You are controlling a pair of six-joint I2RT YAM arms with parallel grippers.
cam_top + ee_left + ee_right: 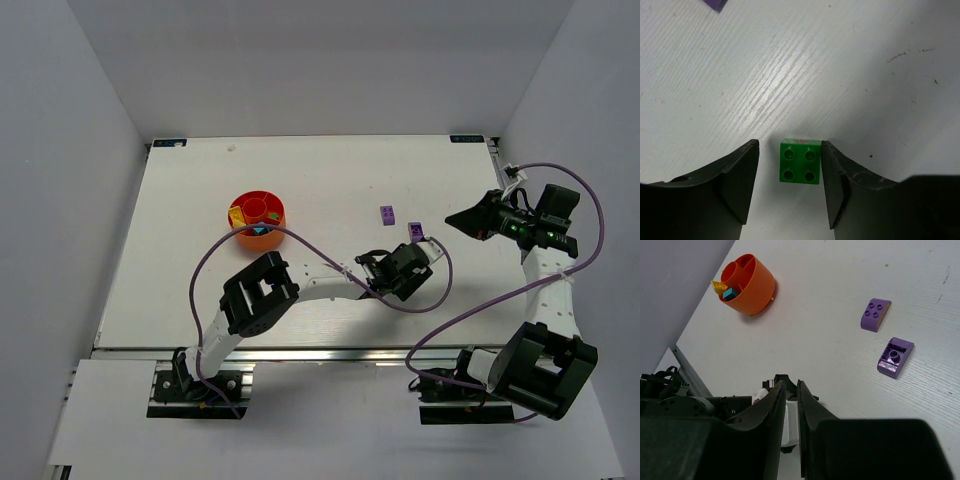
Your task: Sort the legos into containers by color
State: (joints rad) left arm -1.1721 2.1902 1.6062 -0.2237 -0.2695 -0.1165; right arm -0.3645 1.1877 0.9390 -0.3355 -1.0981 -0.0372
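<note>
So the orange dish (258, 218) is sitting far left on the white table (320, 170), already holding a yellow, a teal and a green piece. Toward the middle, the left gripper (790, 147) is hanging low over a green brick (800, 162) lying studs-up on the table, fingers apart on either side of it. There's a clear gap on one side, and the other finger is just beside it. Further back, two purple pieces (875, 315) (895, 357) are lying near each other. The right gripper (790, 390) is hovering far right, holding nothing, fingers parted only a sliver
</note>
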